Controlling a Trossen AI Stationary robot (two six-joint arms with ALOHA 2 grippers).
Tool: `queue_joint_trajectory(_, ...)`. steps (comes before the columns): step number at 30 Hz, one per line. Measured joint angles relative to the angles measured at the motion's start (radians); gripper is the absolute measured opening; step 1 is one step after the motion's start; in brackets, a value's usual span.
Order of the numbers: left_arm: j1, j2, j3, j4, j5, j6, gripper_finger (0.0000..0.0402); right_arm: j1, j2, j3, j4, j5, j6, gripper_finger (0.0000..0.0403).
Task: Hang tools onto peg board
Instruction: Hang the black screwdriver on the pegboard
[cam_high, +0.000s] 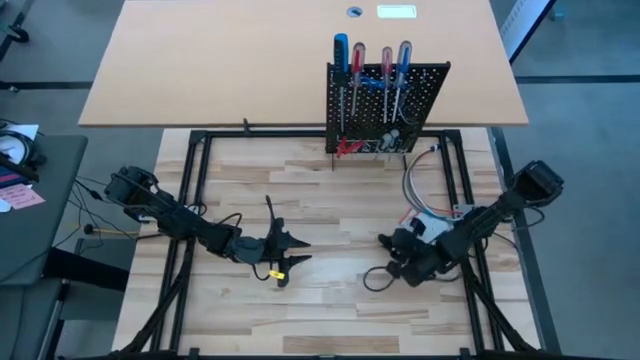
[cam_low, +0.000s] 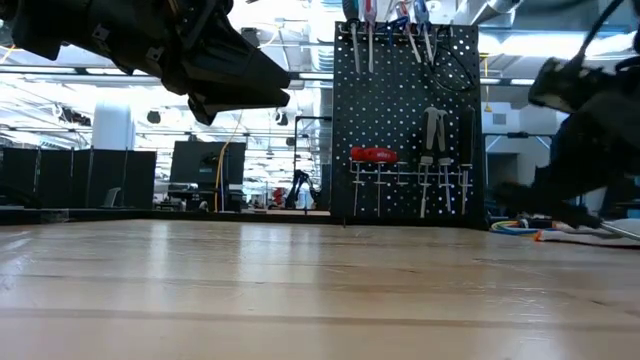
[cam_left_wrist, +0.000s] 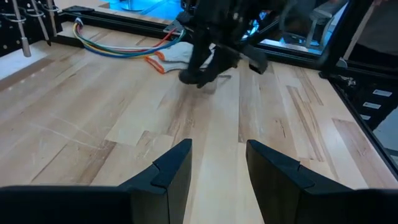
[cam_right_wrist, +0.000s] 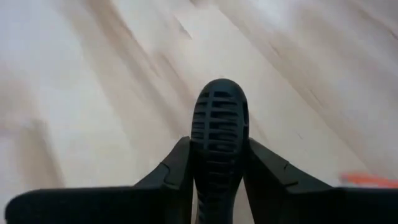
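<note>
The black peg board stands upright at the table's far edge. Several red- and blue-handled screwdrivers hang on it, and red-handled pliers hang near its lower left. My left gripper is open and empty above the middle of the table, left of centre; its fingers also show in the left wrist view. My right gripper is right of centre, shut on a black ribbed tool handle. The rest of that tool is hidden. My right gripper pinches the black ribbed handle between its two fingers, one on each side. The handle lies along the fingers, and its rounded end sticks out past the fingertips. The fingers slant down toward the table's left. The tool's other end is hidden behind the gripper.
A white glove with an orange cuff and a bundle of coloured cables lie at the far right, by the peg board's foot. A black metal frame runs round the wooden tabletop. Bare wood lies between the two grippers.
</note>
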Motion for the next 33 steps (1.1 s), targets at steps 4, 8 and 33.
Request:
queue_joint_trajectory(4, 0.0, 0.0, 0.0, 0.015, -0.001, 0.011, 0.0146, 0.0, -0.087, -0.153, 0.387, 0.125, -0.209, 0.0104)
queue_joint_trajectory(8, 0.0, 0.012, 0.0, 0.073, -0.002, 0.067, 0.0146, -0.019, -0.159, -0.29, 0.815, 0.17, -0.46, 0.0104)
queue_joint_trajectory(33, 0.221, 0.412, 0.503, 0.177, 0.216, 0.399, 0.0202, -0.107, -0.175, -0.29, 1.818, -0.132, -1.327, 0.0104)
